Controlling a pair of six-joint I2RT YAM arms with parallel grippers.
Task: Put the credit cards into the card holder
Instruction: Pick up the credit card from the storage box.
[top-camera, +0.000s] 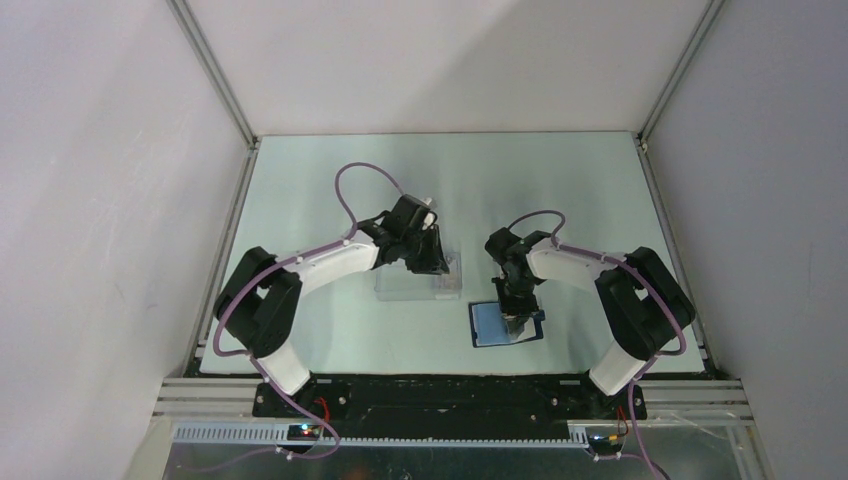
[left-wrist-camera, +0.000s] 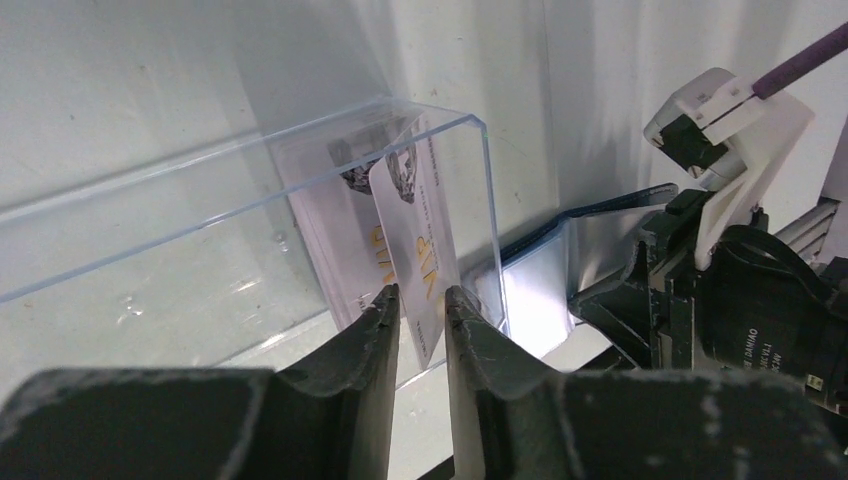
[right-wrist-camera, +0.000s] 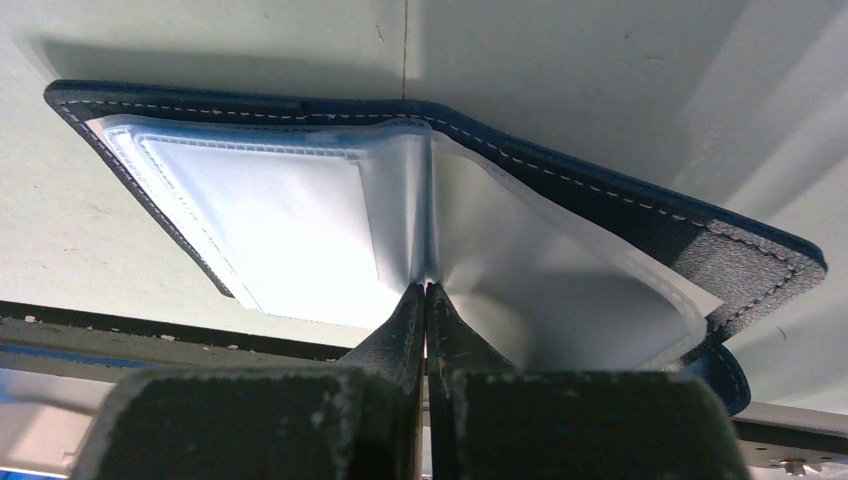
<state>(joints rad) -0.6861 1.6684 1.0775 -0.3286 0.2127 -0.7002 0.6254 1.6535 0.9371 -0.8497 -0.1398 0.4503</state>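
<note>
The credit cards stand upright in a clear acrylic stand (left-wrist-camera: 200, 210) (top-camera: 418, 284). The front card (left-wrist-camera: 415, 235) is white with gold lettering and leans out; a second card (left-wrist-camera: 335, 230) stands behind it. My left gripper (left-wrist-camera: 420, 295) (top-camera: 430, 262) is open, its fingers a little apart on either side of the front card's lower edge. The card holder (right-wrist-camera: 250, 210) (top-camera: 490, 330) (left-wrist-camera: 535, 295) lies unfolded on the table, dark blue outside with pale blue inner faces. My right gripper (right-wrist-camera: 427, 290) (top-camera: 517, 320) is shut on its inner flap at the centre fold, lifting it.
The right arm's wrist (left-wrist-camera: 740, 300) sits close to the right of the stand. White walls and metal frame rails (top-camera: 230, 250) bound the table, and a dark base bar (top-camera: 450, 395) runs along the near edge.
</note>
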